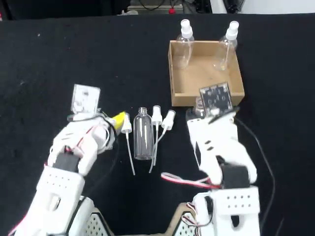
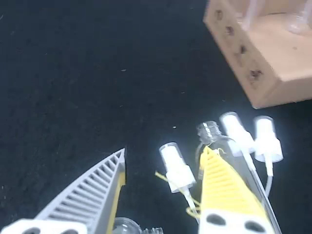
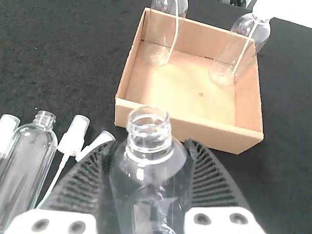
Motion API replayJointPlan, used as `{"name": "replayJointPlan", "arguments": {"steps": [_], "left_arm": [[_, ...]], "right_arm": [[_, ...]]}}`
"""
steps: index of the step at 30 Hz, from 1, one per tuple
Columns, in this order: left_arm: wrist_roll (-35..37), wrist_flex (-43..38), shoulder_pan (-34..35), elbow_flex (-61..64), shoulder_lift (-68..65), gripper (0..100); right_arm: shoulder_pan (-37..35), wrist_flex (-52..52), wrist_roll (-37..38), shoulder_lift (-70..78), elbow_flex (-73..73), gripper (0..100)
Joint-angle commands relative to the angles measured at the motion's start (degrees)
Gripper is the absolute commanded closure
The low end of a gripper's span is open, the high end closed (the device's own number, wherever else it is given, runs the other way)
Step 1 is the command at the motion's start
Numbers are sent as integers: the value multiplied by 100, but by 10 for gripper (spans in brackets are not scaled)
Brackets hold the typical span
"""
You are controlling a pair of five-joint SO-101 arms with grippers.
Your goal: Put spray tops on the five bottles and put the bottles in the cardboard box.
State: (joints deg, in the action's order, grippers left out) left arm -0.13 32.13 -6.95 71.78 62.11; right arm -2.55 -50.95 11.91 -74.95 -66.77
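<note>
My right gripper (image 3: pixel 149 148) is shut on an upright clear bottle (image 3: pixel 148 170) with no top, just in front of the cardboard box (image 3: pixel 180 124). Two capped bottles (image 1: pixel 185 45) (image 1: pixel 227 47) stand at the box's (image 1: pixel 173 73) far wall. A bare bottle (image 1: pixel 143 133) lies on the black table, with two spray tops (image 1: pixel 157 116) (image 1: pixel 169 119) beside it. My left gripper (image 2: pixel 163 157) is open, and a third spray top (image 2: pixel 175 168) lies between its fingers. Its yellow finger (image 2: pixel 224 192) covers part of the lying bottle (image 2: pixel 214 136).
A clear threaded neck (image 2: pixel 127 226) shows close under the left gripper. The right arm (image 1: pixel 221 147) stands close to the box's near wall. Open black table lies to the far left and behind the box.
</note>
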Motion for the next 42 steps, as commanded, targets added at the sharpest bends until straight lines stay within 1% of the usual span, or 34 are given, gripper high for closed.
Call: {"name": "replayJointPlan", "arguments": {"steps": [1, 6, 9, 11, 14, 20, 24, 29, 35, 38, 40, 42], "left_arm": [[167, 26, 189, -1279, -1749, 762], [176, 0, 119, -2246, -3727, 762], [237, 0, 92, -2659, -4466, 762], [519, 26, 92, -2853, -4774, 762], [818, 26, 84, -2949, -4958, 762], [1108, 26, -48, -2967, -4941, 762], [1108, -9, -347, -2976, -5011, 762], [1116, 9, -356, -2993, -5240, 762], [1125, 35, -418, -3336, -5881, 762], [1380, 53, -426, -3433, -6048, 766], [1486, 255, -435, -3530, -6048, 805], [1521, 519, -435, -3688, -6066, 880]], "right_arm": [[-88, 193, -44, -980, -409, 917], [-88, 176, -44, -2097, -1015, 917], [-88, 141, -26, -2536, -1209, 917], [-79, 132, 0, -2730, -1305, 917], [-79, 97, 0, -2791, -1358, 917], [-79, 97, 0, -2791, -1358, 917], [-79, 97, 0, -2800, -1358, 917], [-79, 97, 0, -2800, -1358, 917], [-79, 97, 0, -2800, -1358, 917], [-79, 97, 0, -2800, -1358, 917], [-79, 97, 0, -2800, -1367, 917], [-79, 97, 0, -2800, -1367, 917]]}}
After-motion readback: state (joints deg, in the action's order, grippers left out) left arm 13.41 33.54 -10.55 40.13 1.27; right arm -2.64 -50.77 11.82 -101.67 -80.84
